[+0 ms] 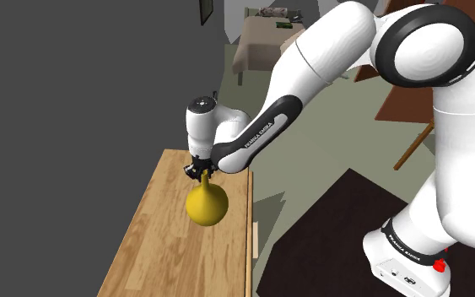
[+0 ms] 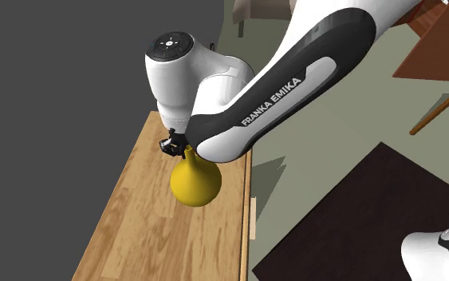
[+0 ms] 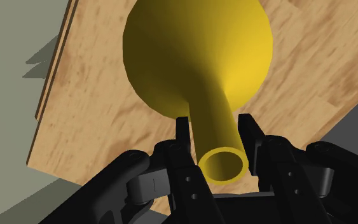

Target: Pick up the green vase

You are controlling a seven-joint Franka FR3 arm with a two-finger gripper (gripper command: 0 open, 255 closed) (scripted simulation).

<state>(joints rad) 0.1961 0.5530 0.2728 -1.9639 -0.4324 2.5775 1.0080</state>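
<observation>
Clasping the narrow neck of the yellow round-bellied vase point(image 3: 196, 51), black two-finger gripper point(image 3: 214, 124) has both fingers pressed against it; bulb directly below fingertips, over light wooden tabletop point(image 3: 95, 108); open mouth between finger bases, yellow inside

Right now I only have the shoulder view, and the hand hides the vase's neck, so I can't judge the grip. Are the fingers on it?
Observer: Yes. In the wrist view both fingers press the yellow vase's neck, one on each side.
Operator: How high up the neck?
Observer: Near the top, just under the open rim.
</observation>
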